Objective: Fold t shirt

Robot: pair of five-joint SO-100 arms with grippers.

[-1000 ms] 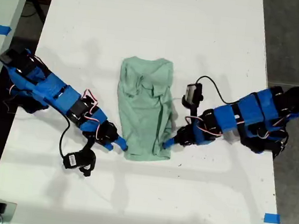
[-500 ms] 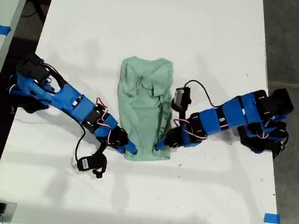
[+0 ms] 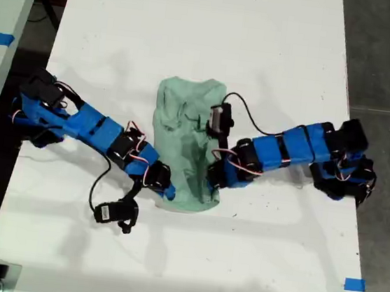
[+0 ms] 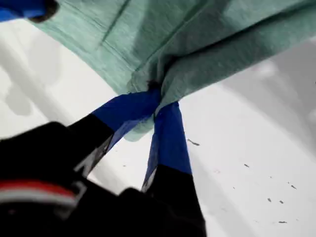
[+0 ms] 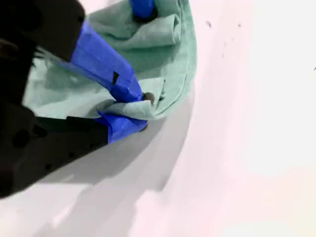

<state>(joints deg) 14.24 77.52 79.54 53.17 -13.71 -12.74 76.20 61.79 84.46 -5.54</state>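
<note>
Both pincers clamped on the t shirt's lower corners

My first gripper (image 4: 157, 98) has its blue fingers together on a bunched fold of the t shirt (image 3: 185, 138) hem, and the mint-green cloth spreads away beyond the tips, lifted off the white table (image 3: 194, 33). Past that cloth a second blue fingertip (image 4: 24, 10) shows. My second gripper (image 5: 145, 106) is pinched on a curled edge of the same cloth, which lies behind and beside its fingers; dark specks (image 5: 208, 23) mark the table just beyond. In the exterior view, two blue arms (image 3: 91, 127) reach in from both sides. A strip of blue tape (image 3: 354, 284) lies well away from them.
</note>
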